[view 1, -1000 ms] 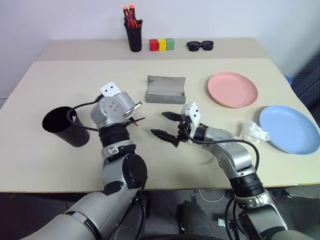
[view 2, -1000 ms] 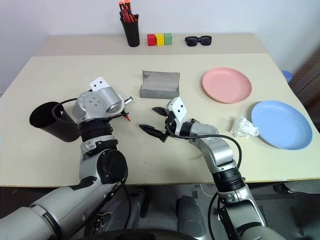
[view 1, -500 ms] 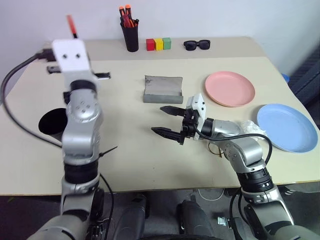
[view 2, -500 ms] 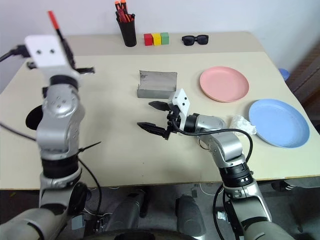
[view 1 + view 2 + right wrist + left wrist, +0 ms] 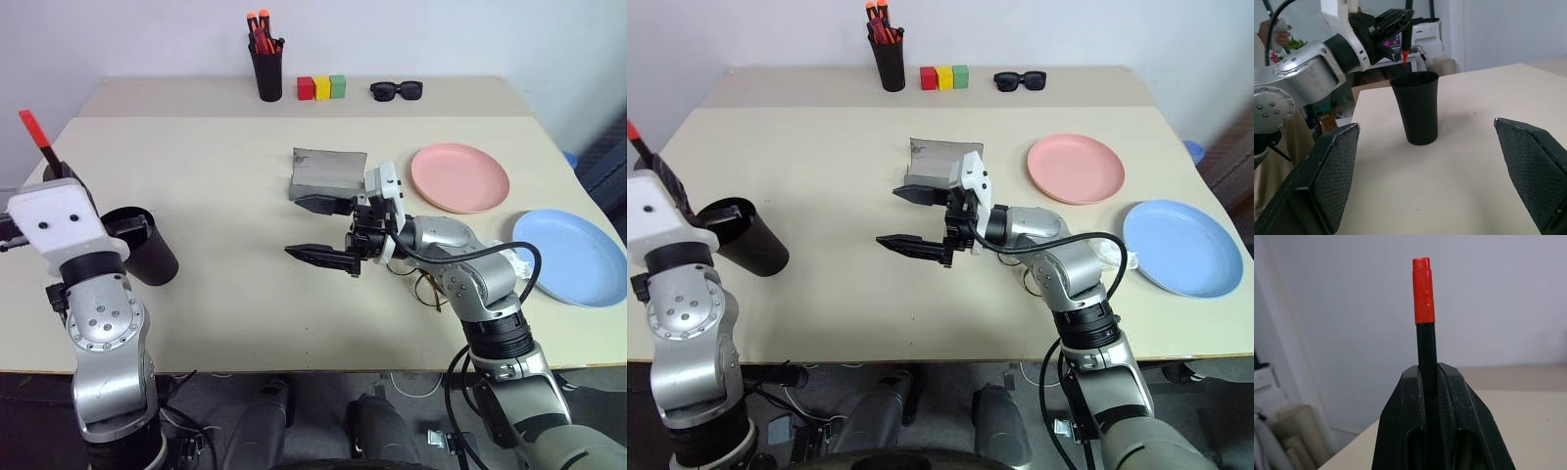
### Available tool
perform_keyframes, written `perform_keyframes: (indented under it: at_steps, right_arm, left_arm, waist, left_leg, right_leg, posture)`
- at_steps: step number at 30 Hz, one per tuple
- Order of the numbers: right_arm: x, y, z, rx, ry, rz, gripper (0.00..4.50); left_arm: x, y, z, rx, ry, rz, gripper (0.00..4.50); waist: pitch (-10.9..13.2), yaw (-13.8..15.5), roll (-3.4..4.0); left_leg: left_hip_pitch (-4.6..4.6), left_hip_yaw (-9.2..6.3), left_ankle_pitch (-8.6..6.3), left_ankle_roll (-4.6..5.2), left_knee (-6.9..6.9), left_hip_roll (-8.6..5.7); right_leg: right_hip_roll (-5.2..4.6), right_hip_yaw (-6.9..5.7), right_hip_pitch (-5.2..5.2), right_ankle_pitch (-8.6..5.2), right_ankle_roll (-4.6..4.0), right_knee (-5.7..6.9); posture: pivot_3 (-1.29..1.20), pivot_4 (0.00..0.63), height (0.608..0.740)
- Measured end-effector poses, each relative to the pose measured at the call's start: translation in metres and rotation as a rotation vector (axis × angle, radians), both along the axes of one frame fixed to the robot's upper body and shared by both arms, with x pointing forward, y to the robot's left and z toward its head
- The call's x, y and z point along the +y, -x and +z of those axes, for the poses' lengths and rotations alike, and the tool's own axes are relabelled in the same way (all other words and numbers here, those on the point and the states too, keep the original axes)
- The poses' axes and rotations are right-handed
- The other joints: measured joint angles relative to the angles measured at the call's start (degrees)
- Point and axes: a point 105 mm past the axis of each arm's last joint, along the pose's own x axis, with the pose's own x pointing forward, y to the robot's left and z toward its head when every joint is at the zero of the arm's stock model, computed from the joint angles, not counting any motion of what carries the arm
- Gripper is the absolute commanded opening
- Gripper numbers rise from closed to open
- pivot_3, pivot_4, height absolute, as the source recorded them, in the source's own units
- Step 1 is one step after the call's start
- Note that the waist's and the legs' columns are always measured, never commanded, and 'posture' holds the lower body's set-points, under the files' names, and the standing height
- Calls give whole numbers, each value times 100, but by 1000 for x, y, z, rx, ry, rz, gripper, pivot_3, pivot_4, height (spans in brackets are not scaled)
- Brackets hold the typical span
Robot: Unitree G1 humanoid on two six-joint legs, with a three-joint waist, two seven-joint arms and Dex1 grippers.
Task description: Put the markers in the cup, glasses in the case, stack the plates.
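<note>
Left gripper raised near the worktop's left edge, jaws pinching the red marker upright, black cup just beside it, right gripper mid-worktop, jaws spread wide, empty, grey case just behind

A pale beige table carries everything here. At its left edge stands the squat black cup; mid-table, the grey case sits open. On the right lies the salmon pink plate, with the light blue plate nearer the edge. Along the far side: a tall black pen cup with orange-red pens, three coloured blocks in a row, and black sunglasses.
</note>
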Motion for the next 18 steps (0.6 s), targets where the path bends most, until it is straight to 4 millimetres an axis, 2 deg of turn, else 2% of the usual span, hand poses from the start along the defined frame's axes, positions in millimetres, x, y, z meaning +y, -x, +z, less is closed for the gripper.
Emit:
perform_keyframes:
  at_steps: [9, 13, 18]
  right_arm:
    - [4, 0, -4, 3, 3, 13, 4500]
    - [5, 0, -3, -3, 1, 12, 4500]
    - [6, 0, -4, -11, 6, 4, 4500]
  left_arm:
    - [0, -1, -16, 1, 40, -5, 50]
    - [-2, -1, -23, 9, 49, -7, 1674]
    - [-5, -4, -25, 14, 40, -5, 4158]
  waist:
    - [0, 1, 0]
    - [0, 1, 0]
    - [0, 4, 0]
  left_leg:
    - [0, 2, -1, 1, 0, 0]
    - [0, 2, -1, 1, 0, 0]
    - [0, 1, -1, 1, 0, 0]
  right_leg:
    - [0, 0, 0, 0, 0, 0]
    - [0, 0, -1, 0, 0, 0]
    - [-1, 0, -2, 0, -1, -1]
  posture:
    - [0, 150, 734]
    - [0, 150, 734]
    - [0, 150, 734]
